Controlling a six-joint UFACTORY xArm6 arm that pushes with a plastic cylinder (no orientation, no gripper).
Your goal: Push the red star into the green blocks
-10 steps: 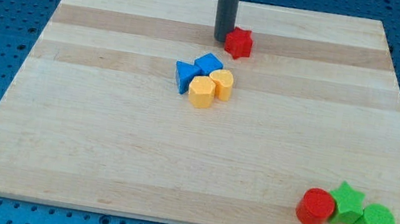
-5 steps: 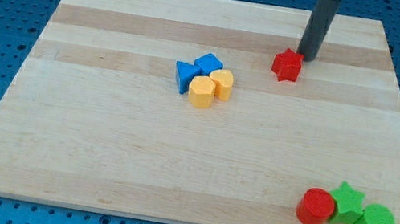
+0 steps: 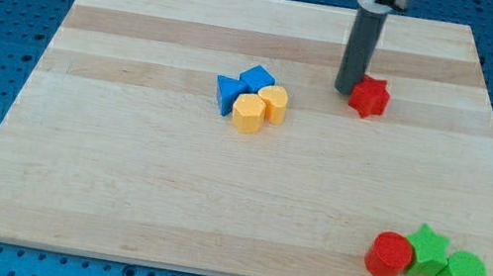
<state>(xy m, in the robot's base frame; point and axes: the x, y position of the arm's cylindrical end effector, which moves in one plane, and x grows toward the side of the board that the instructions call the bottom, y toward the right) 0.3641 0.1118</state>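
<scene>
The red star (image 3: 369, 97) lies on the wooden board, right of centre toward the view's top. My tip (image 3: 346, 90) stands just to the star's left, touching or nearly touching it. The green star (image 3: 427, 248) and the green cylinder (image 3: 460, 274) sit together at the view's bottom right, far below the red star. A red cylinder (image 3: 389, 255) touches the green star's left side.
A cluster near the board's middle holds a blue triangular block (image 3: 228, 93), a blue cube (image 3: 257, 80) and two yellow blocks (image 3: 250, 114) (image 3: 273, 103). The board's bottom edge (image 3: 224, 273) runs just below the green blocks.
The red star has moved right and slightly down across the board. My tip went from the star's left, to its upper right, and now stands at its left again.
</scene>
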